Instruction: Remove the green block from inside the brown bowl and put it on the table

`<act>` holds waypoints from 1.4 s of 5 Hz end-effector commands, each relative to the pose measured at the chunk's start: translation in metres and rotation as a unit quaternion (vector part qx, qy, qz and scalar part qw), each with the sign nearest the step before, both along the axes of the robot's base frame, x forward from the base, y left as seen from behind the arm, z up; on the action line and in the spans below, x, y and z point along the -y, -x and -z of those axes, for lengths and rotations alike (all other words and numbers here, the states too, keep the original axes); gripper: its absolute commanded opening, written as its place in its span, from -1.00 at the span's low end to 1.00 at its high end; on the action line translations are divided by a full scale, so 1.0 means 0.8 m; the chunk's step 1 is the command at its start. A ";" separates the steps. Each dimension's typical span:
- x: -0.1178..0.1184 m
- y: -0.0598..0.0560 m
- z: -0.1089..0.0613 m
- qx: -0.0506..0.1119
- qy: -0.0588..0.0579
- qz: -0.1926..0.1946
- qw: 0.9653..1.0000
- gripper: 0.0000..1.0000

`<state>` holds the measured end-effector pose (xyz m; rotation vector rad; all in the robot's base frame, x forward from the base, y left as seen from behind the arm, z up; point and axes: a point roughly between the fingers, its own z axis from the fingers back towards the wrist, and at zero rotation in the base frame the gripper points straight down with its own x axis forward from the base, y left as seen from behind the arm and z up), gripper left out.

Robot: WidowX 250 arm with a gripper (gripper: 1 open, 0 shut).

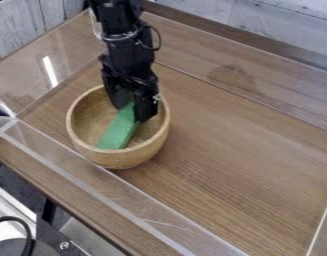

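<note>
The green block (120, 130) lies slanted inside the brown bowl (88, 142), its upper end leaning toward the far wall. My black gripper (131, 106) points straight down into the bowl, right over the block's upper end. Its jaws stand open, one finger on each side of the block's top. I cannot tell whether the fingers touch the block. The table (246, 150) is brown wood grain, and the bowl sits on its left part.
Clear acrylic walls (72, 180) run along the table's near and left edges. Bare tabletop stretches to the right of the bowl and behind it.
</note>
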<state>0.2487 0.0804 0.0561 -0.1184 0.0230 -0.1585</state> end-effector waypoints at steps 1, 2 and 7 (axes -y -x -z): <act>-0.006 -0.020 -0.015 0.017 -0.011 0.015 1.000 1.00; -0.004 -0.019 -0.018 0.011 -0.022 0.010 1.000 1.00; -0.014 -0.012 0.014 -0.001 -0.039 0.029 0.999 1.00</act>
